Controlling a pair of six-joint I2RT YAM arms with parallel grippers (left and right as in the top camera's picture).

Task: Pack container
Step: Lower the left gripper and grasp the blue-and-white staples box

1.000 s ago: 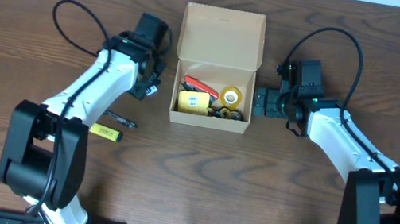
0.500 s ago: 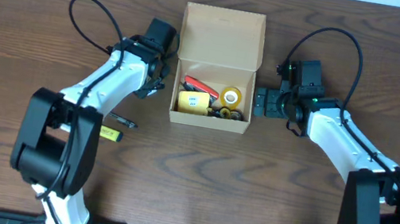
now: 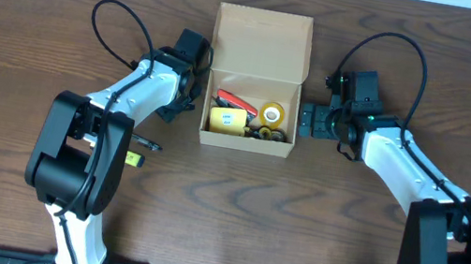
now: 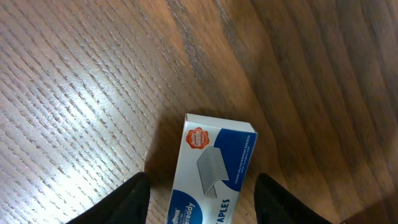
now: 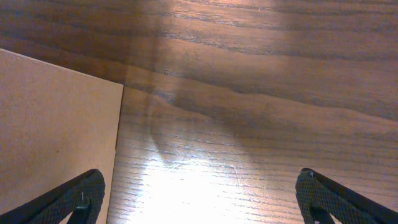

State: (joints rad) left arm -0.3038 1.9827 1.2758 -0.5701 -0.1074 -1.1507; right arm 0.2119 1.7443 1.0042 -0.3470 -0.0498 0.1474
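The container point(image 3: 246, 143), a tan cardboard box with its flap lid folded back, stands at the table's middle back. Inside lie a yellow item point(image 3: 228, 119), a yellow tape roll point(image 3: 271, 113) and a red pen point(image 3: 235, 103). My left gripper point(image 3: 186, 98) is just off the container's left wall. In the left wrist view my left gripper point(image 4: 202, 202) is closing round a blue and white staples box point(image 4: 217, 162), its fingers along the box's long sides. My right gripper point(image 3: 308, 120) stands wide open beside the right wall, over bare wood point(image 5: 199, 199), with the container's side point(image 5: 56, 124) at its left finger.
A small yellow object point(image 3: 132, 157) and a thin black pen point(image 3: 144, 143) lie on the table left of the container, beside the left arm. Both arms' cables loop above the table behind the wrists.
The left arm has swung its elbow inward and the wrist has edged right, closer to the container's left wall, its jaws narrowing round the staples box. The right arm has not moved.
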